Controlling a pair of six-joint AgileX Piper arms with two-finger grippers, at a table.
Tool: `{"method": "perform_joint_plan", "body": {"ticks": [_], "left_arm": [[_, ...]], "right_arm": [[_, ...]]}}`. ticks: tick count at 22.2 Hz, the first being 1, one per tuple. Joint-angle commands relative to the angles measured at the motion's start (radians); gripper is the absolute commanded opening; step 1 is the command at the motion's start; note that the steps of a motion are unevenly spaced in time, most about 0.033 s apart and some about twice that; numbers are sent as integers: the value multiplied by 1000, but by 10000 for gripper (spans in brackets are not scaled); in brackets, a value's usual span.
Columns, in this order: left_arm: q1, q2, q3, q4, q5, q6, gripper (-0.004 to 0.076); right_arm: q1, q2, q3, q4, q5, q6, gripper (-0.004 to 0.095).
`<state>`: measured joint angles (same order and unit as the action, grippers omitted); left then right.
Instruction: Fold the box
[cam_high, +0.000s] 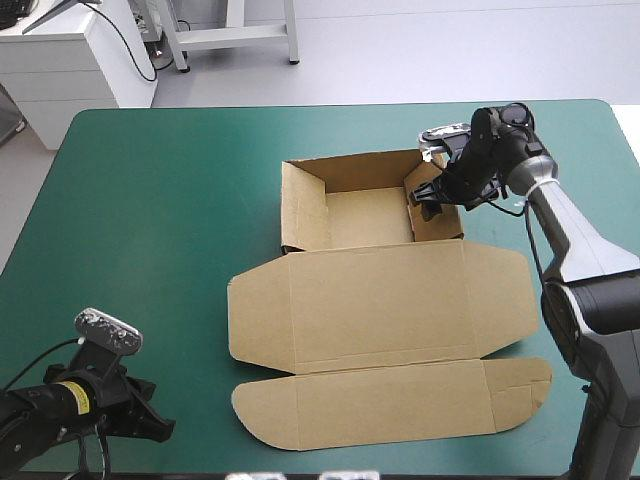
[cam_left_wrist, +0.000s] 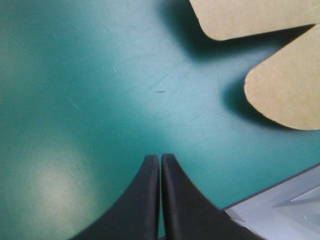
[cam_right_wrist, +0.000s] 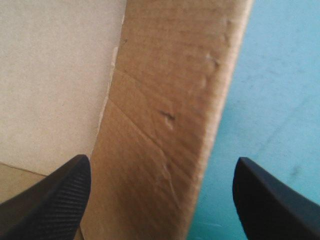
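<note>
Box (cam_high: 380, 300): 1 sheet of brown board, centre of the high view on the teal-green cover (cam_high: 150, 200), part-built.

Done so far, by my read: the tray (cam_high: 365, 215) at upper centre has its walls up. Left, far & right walls stand; can't tell about the near side. Not done: the lid (cam_high: 375, 345) lies flat below the tray, w/ both side flaps spread out, and the front strip (cam_high: 390, 405) w/ rounded ends lies flat at lower centre. So approx. halfway, w/ the tray's right wall prob. the step in hand.

Right gripper (cam_high: 432, 200) is at upper right of centre, over the tray's right side. Its jaws are wide apart and astride the right wall (cam_right_wrist: 170, 100): 1 black finger inside the tray, 1 outside over the cover, nothing clamped.

Left gripper (cam_high: 160, 428) is at lower left, well apart from the tray. Its jaws are closed tip to tip & empty, low over the bare cover, w/ 2 rounded flap corners of the box ahead of it.

Count: 1 box, 1 tray, 1 lid, 2 side flaps, 1 front strip, 3 walls clearly up, 2 grippers.
</note>
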<state>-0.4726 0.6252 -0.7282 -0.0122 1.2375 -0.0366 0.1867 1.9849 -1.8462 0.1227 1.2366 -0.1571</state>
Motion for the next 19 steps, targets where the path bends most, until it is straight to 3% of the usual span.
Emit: {"method": "perform_joint_plan", "body": {"ticks": [1,7,9,13,14,19], "left_arm": [[-2,-15,8,-8,-47,-23,-8],[-2,-15,8,-10,-92,-23,-8],[-2,-15,8,-22,-92,-18,-8],[-2,-15,8,-62,-96,-20,-8],[-2,-15,8,-62,-98,-20,-8],[-2,-15,8,-47,-100,-20,-8]], "right_arm": [[-1,-31,-22,32,2,-15,722],[-1,-20,-22,11,-3,-15,682],[-1,-20,-22,2,-6,-19,525],[-1,-20,-22,-58,-10,-56,33],[-1,-20,-22,-83,-19,-56,-14],[-65,-22,-82,-116,-17,-61,-21]]}}
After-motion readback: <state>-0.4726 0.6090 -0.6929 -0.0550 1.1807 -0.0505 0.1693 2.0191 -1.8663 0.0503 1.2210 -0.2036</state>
